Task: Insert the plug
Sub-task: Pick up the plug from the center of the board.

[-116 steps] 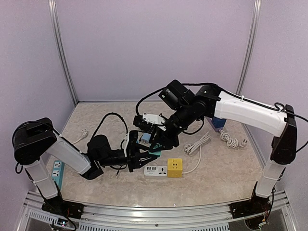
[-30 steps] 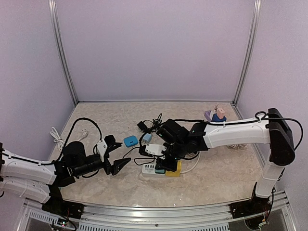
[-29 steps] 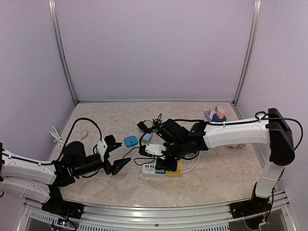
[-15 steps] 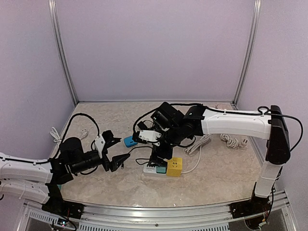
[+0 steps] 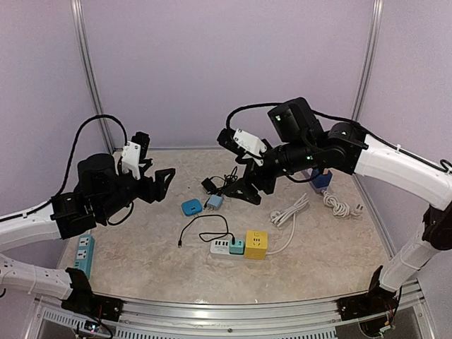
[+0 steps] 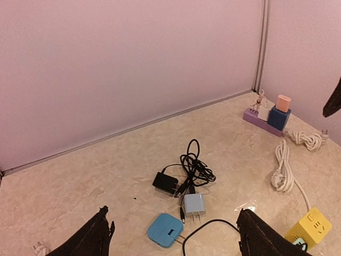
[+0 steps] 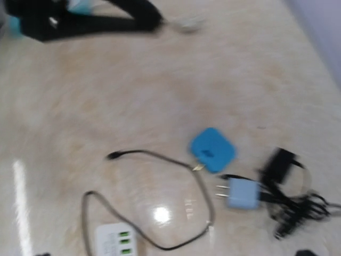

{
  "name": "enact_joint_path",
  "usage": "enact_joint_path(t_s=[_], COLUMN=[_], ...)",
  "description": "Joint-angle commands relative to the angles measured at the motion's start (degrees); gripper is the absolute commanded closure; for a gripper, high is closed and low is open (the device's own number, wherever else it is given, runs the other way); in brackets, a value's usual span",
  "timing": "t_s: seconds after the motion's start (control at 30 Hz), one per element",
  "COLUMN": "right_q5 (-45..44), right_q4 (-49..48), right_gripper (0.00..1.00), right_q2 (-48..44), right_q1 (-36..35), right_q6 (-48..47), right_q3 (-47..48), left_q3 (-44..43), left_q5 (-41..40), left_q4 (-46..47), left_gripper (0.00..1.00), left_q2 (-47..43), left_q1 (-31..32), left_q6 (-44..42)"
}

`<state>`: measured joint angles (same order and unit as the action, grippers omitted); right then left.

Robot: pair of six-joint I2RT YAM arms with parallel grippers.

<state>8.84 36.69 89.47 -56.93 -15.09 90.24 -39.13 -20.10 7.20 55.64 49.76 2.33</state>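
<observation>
— Where does the plug lie from you?

— Below my right pincer [image 5: 251, 191] and a little back toward my base. The teal plug [image 5: 236, 246] sits on the power strip [image 5: 219, 248], between its white end and the yellow cube [image 5: 256, 244]. I judge it seated, though I cannot see the prongs. The strip's long axis runs crosswise beneath me.

— Which arm is nearer?

— The right. My left pincer [image 5: 156, 159] hangs high, and the plug lies well apart from it, down and to its right.

— What do you hold?

— Nothing. Both pincers stand wide, with only the tabletop [image 6: 80, 176] far below between the fingers. A loose pale-blue adapter [image 5: 214, 202] lies almost under the right pincer, beside a blue square box [image 5: 191, 207].
</observation>
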Motion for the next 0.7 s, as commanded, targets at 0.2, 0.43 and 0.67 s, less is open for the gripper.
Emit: enact_joint_path(t_s=[0.2, 0.43, 0.67], right_q5=[-7.43, -6.01, -4.59], right_q4=[-6.73, -10.66, -7.16], right_gripper=[0.00, 0.00, 0.00], right_q2=[-5.47, -10.07, -9.97], right_q1=[4.23, 4.40, 5.47], right_q6=[17.57, 17.85, 12.18], right_q3=[-7.49, -15.90, -16.15], left_q3=[-9.26, -11.27, -20.97], left_q5=[3.32, 14.04, 14.45], left_q4=[-29.98, -15.69, -22.01], left_gripper=[0.18, 0.21, 0.24], left_q2=[9.98, 26.57, 40.06], left_q1=[-13.59, -15.26, -13.25], left_q6=[14.09, 13.79, -16.97])
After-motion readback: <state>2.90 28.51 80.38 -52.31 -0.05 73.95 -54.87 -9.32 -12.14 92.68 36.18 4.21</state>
